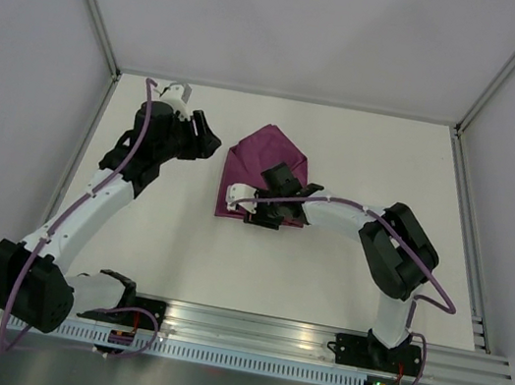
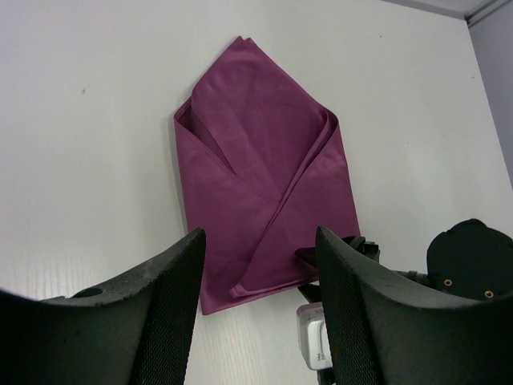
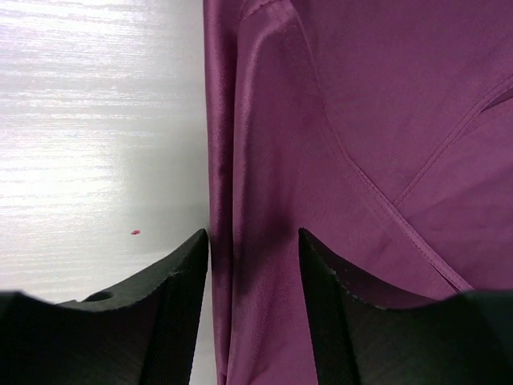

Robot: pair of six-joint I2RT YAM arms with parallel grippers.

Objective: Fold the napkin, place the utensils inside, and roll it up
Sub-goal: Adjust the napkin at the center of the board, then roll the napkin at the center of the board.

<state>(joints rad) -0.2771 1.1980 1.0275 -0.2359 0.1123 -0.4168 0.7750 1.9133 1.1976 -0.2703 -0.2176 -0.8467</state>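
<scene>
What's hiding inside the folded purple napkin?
The napkin shows only purple cloth: its flaps cross over each other like an envelope. Anything tucked inside is covered, so no utensils can be seen.

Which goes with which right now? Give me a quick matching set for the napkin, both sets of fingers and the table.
1. napkin
2. left fingers
3. right fingers
4. table

a. white
b. apart, off the napkin
c. purple, folded to a point
d. straddling one napkin edge

Pairs: 1-c, 2-b, 3-d, 4-a.
</scene>
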